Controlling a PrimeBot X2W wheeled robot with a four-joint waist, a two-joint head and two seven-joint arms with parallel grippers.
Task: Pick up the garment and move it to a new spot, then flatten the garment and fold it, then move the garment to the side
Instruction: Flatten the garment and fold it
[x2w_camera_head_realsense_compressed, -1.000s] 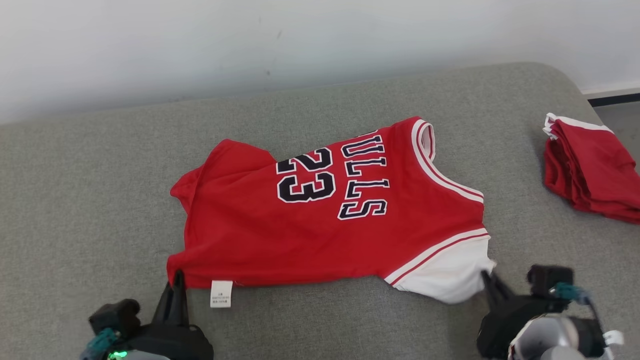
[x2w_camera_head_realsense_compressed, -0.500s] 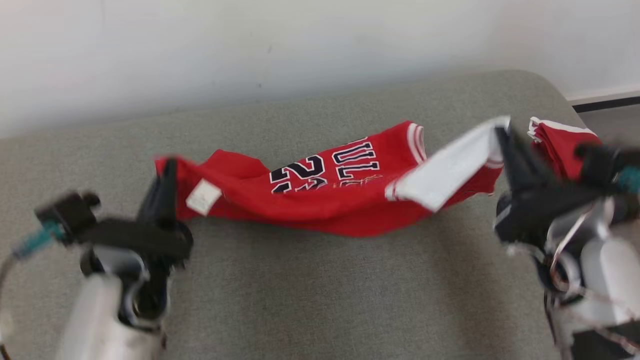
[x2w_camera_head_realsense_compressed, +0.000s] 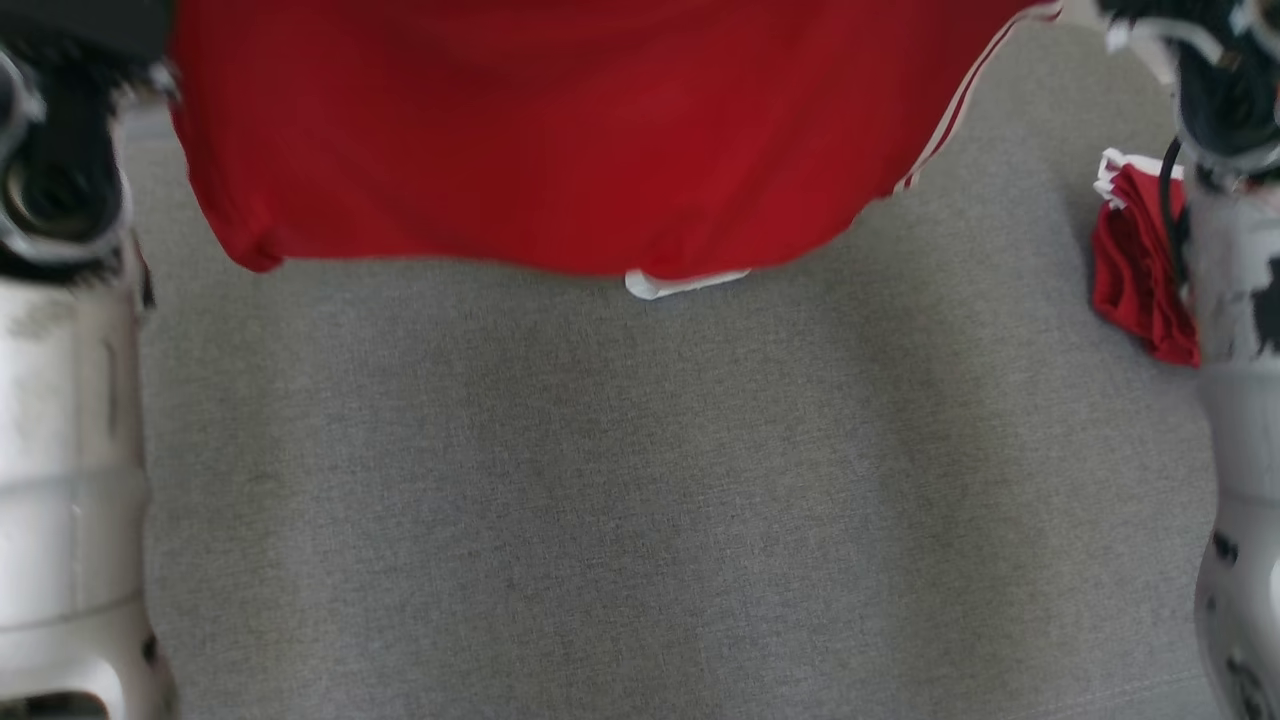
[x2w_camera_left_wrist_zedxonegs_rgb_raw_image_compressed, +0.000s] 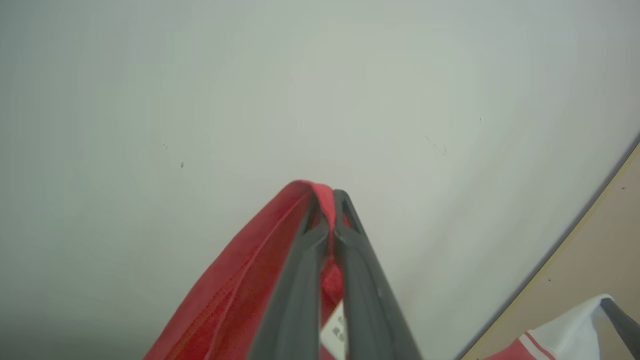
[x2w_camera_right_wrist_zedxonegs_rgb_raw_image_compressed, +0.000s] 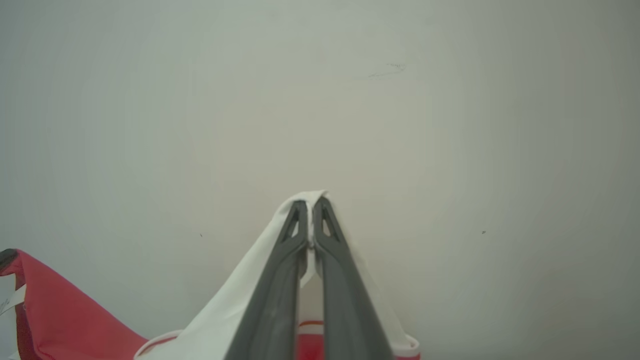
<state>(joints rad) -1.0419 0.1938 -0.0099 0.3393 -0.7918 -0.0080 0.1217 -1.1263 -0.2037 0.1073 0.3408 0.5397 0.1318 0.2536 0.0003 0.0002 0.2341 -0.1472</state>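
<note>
Garment hangs above the grey cushion, left tool clamped on its red edge, right tool on white trim. Mid-move, I judge; next I lay it flat.

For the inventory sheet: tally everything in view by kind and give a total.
Red jersey, held up: 1
Folded red pile: 1
Grey cushion: 1
Robot arms: 2, left, right
Total: 5
</note>
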